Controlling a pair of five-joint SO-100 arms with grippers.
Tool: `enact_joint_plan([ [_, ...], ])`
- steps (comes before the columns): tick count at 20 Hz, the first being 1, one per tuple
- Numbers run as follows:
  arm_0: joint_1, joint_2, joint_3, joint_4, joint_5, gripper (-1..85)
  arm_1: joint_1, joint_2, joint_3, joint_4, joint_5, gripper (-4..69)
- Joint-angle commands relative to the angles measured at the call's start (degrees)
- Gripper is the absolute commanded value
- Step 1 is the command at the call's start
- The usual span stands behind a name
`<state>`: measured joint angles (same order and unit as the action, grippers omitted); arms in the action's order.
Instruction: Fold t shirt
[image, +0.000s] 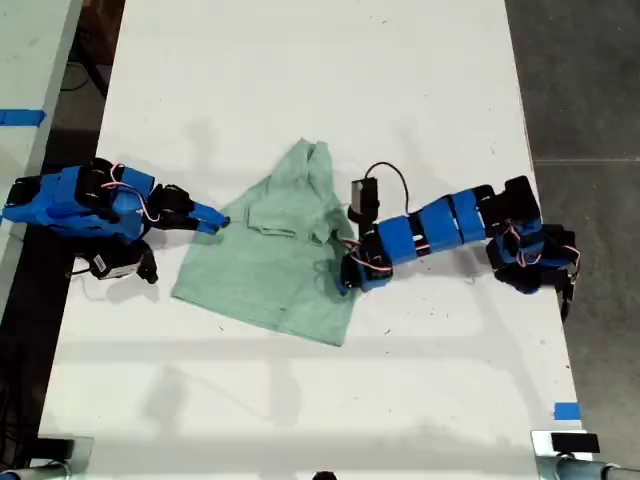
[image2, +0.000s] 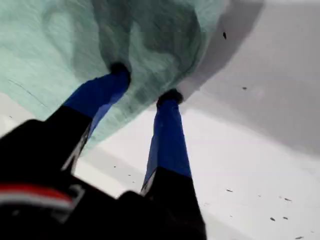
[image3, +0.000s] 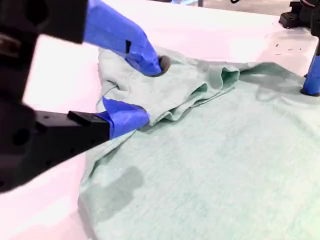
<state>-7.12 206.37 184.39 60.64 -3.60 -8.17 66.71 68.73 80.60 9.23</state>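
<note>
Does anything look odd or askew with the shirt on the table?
The t shirt lies crooked and rumpled, its upper part bunched into a peak in the exterior view. Nothing looks torn or spilled on the table.

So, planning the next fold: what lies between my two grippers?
Only the t shirt, rumpled, spans the stretch from my second gripper to my first gripper, as the exterior view shows.

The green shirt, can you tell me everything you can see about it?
The t shirt is pale mint green, soft-looking cloth, rumpled and partly folded over itself, lying on the white table between the two blue arms. My second gripper is open around a bunched edge at the exterior view's left. My first gripper presses its open fingertips into the cloth at the exterior view's right.
</note>
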Motion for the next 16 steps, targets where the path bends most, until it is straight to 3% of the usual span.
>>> enact_joint_plan([
  [1, 0.3, 0.3, -0.2, 0.3, 0.3, 12.6, -1.7, -0.3, 1.8, -0.2, 1.1, 2.2],
  [4, 0.3, 0.3, -0.2, 0.3, 0.3, 12.6, -3.1, 6.9, 7.0, 6.0, 7.9, 2.2],
  [6, 0.3, 0.3, -0.2, 0.3, 0.3, 12.6, -3.3, 8.0, 5.2, 7.1, 7.5, 2.2],
  [9, 0.3, 0.3, -0.2, 0.3, 0.3, 12.7, -3.4, 10.9, 0.3, 15.7, 9.8, 2.1],
  [11, 0.3, 0.3, -0.2, 0.3, 0.3, 12.7, -2.7, 12.0, -6.1, 17.3, 5.5, 2.0],
  [14, 0.3, 0.3, -0.2, 0.3, 0.3, 12.7, -0.4, 8.3, -15.2, 11.0, -3.3, 2.0],
  [16, 0.3, 0.3, -0.2, 0.3, 0.3, 12.7, 0.9, 6.7, -15.5, -1.2, -9.5, 1.9],
])
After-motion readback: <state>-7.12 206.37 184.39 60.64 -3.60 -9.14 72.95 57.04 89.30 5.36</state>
